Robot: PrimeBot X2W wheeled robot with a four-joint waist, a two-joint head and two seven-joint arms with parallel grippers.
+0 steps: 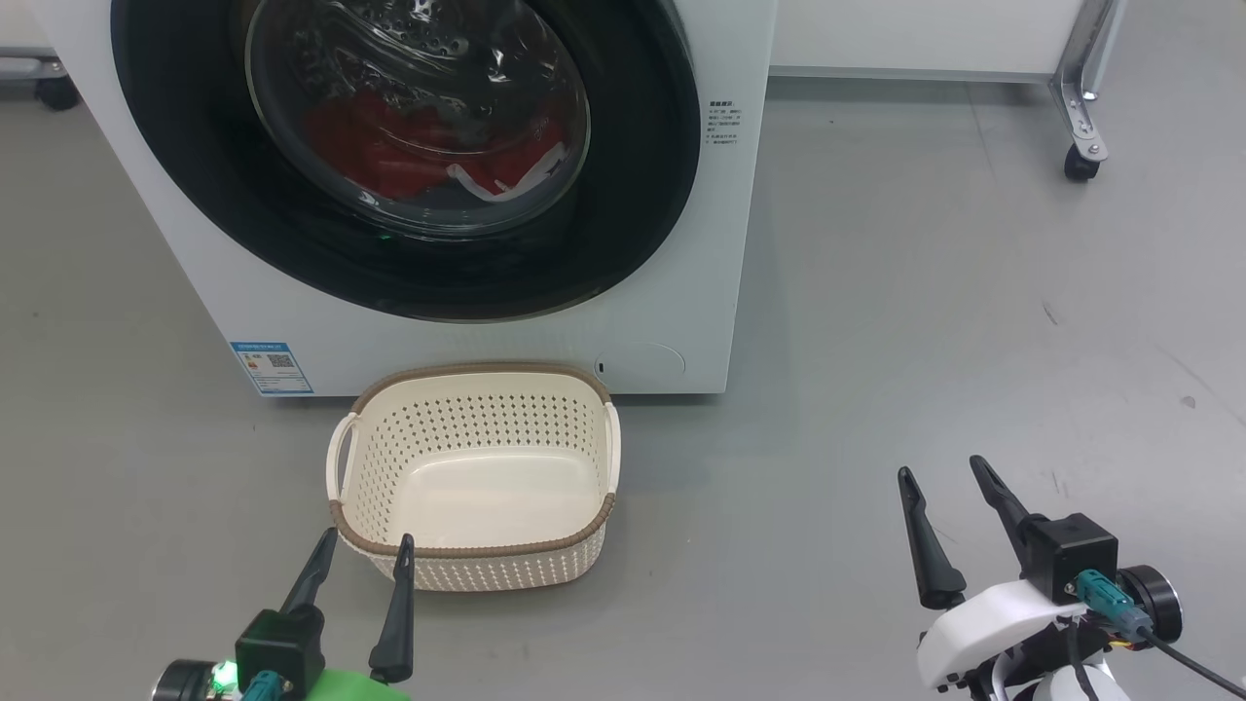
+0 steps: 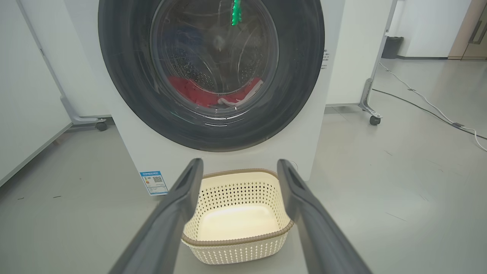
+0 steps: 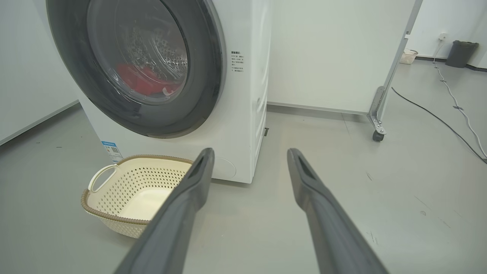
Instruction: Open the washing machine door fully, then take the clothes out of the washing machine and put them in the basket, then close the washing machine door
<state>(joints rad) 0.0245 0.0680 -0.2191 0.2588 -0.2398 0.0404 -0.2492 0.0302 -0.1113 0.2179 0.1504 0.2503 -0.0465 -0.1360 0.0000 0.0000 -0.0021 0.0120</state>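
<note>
The white washing machine (image 1: 681,243) (image 3: 243,114) stands ahead with its round black-ringed door (image 1: 642,175) (image 2: 300,76) (image 3: 207,76) flat against the front. Behind the glass, red clothes (image 1: 389,156) (image 2: 190,91) (image 3: 133,82) with white trim lie in the steel drum. The cream basket (image 1: 545,570) (image 2: 236,251) (image 3: 110,220) sits on the floor just before the machine, with nothing in it. My left gripper (image 1: 365,535) (image 2: 237,165) hovers open at the basket's near rim. Off to the right, over bare floor, my right gripper (image 1: 944,467) (image 3: 249,154) is open too.
A wheeled metal frame leg (image 1: 1081,107) (image 3: 376,114) with a white panel stands right of the machine. Cables (image 2: 430,106) (image 3: 437,118) run across the grey floor at the far right. A dark bin (image 3: 461,53) stands by the far wall. A caster (image 2: 101,125) sits left of the machine.
</note>
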